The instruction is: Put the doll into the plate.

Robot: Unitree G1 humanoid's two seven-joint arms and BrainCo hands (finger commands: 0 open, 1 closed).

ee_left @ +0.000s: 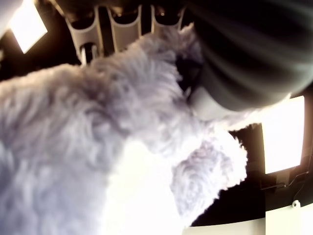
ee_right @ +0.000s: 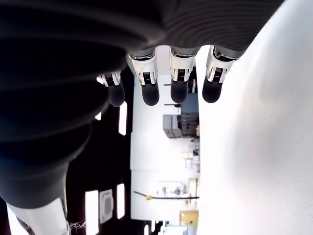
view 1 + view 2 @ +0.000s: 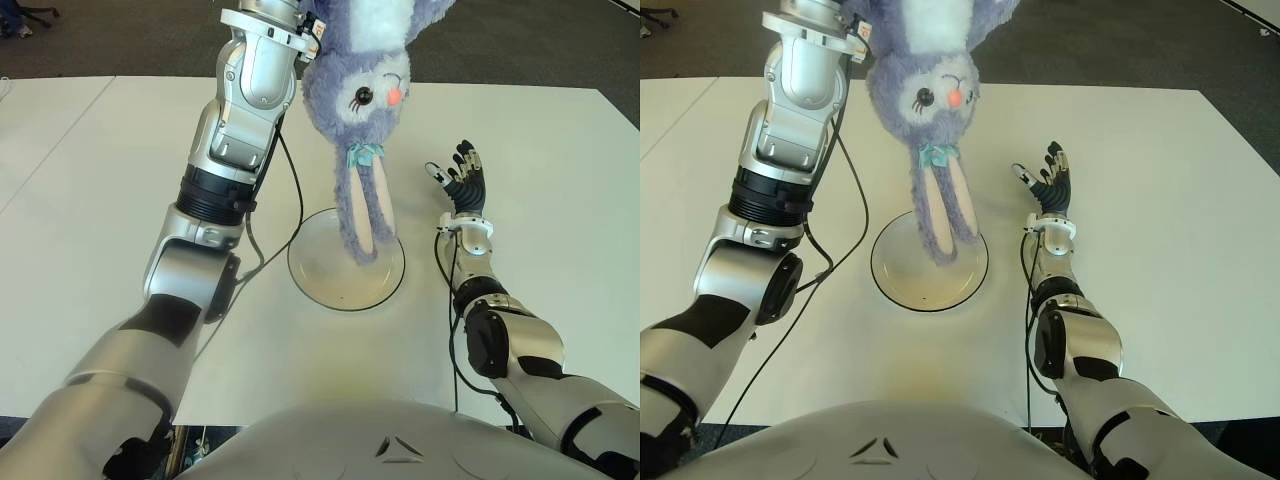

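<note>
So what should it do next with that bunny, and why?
Probably lower the left hand straight down: the purple bunny doll hangs upside down in its grasp, ears already dangling over the white plate. The right hand shows open beside the plate.

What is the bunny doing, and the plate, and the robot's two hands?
doll: a purple bunny, hanging upside down in the air, ears dangling over the plate.
plate: flat on the table, nothing lying in it; I cannot tell if the ear tips touch it.
left hand: raised high, fingers closed in the doll's fur.
right hand: to the right of the plate, fingers spread, holding nothing.
table: white, with the plate on it.
</note>
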